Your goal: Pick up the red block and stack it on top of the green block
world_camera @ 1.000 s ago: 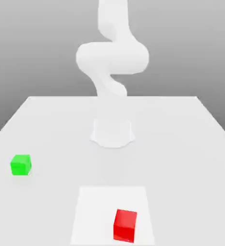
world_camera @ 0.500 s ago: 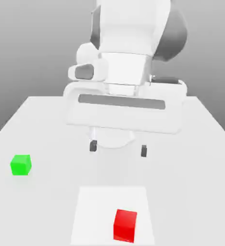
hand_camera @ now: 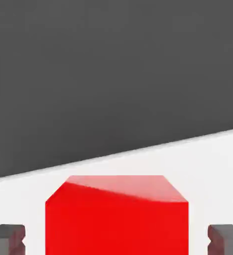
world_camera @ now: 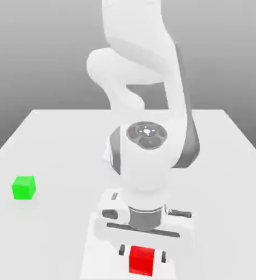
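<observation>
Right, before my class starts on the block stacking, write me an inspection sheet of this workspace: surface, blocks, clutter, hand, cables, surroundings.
Surface: pale, flat table, with a whiter rectangular patch at its near edge.
Red block: on the whiter patch, between the hand's fingers, with a gap on each side; not gripped.
Green block: on the table toward the exterior view's left, nothing on top of it; stack not made.
Clutter: nothing seen.
Hand: open, lowered around the red block.
Cables: nothing seen.
Surroundings: plain grey backdrop behind the table; white arm with dark grey parts reaching over the table.
</observation>
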`<control>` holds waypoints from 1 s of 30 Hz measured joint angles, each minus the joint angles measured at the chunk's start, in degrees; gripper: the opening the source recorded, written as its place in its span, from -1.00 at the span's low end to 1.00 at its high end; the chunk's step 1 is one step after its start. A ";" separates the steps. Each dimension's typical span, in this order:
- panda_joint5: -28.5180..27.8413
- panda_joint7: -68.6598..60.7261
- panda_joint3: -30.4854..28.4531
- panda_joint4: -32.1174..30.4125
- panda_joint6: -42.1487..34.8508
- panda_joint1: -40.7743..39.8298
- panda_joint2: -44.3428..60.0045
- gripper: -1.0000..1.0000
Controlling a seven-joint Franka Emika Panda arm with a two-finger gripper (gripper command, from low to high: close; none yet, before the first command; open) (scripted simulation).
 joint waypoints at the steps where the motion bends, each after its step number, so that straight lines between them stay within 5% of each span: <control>1: -0.02 0.02 0.00 0.00 0.02 -0.01 0.00 -1.00; 9: 2.97 -2.21 1.65 -1.51 -7.38 -1.30 -8.95 -1.00; 30: 2.40 -10.03 -19.15 -17.28 -10.11 -34.73 -27.60 -1.00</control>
